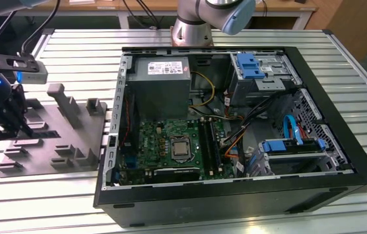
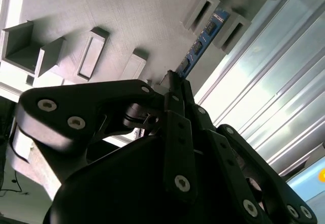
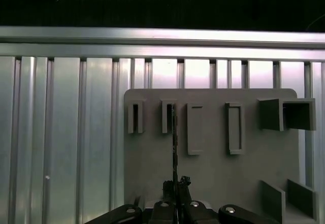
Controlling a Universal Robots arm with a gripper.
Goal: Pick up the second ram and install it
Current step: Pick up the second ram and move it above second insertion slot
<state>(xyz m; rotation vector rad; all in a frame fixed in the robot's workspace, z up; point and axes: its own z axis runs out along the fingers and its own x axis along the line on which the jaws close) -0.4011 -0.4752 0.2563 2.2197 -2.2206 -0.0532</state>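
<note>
1. Between my fingertips sits the second ram (image 3: 174, 132). My pincer (image 3: 175, 186) is clamped on it, with the pads squeezing both faces of the strip.
2. The first wrist view catches the stick edge-on, so it's just a thin dark line running straight out ahead of the pincer. It crosses the grey fixture plate (image 3: 213, 178) and its far end is right beside one of the little raised slot blocks (image 3: 166, 117).
3. The second wrist view gives the flat face instead. The board looks bluish from there, with a row of small chips (image 2: 203, 36), and its far end lies between two of those blocks. From either wrist view I can't tell whether the stick touches the plate or is just clear of it.
4. The exterior view adds the bigger scene. My pincer (image 1: 14, 127) hangs low over the plate on the slatted metal table (image 1: 358, 122). The open computer case (image 1: 235, 195) is well apart from the pincer, toward the exterior view's right.
5. Inside that case are the green motherboard (image 1: 164, 141) and its long black memory slots (image 1: 208, 144), nowhere near my fingers.
</note>
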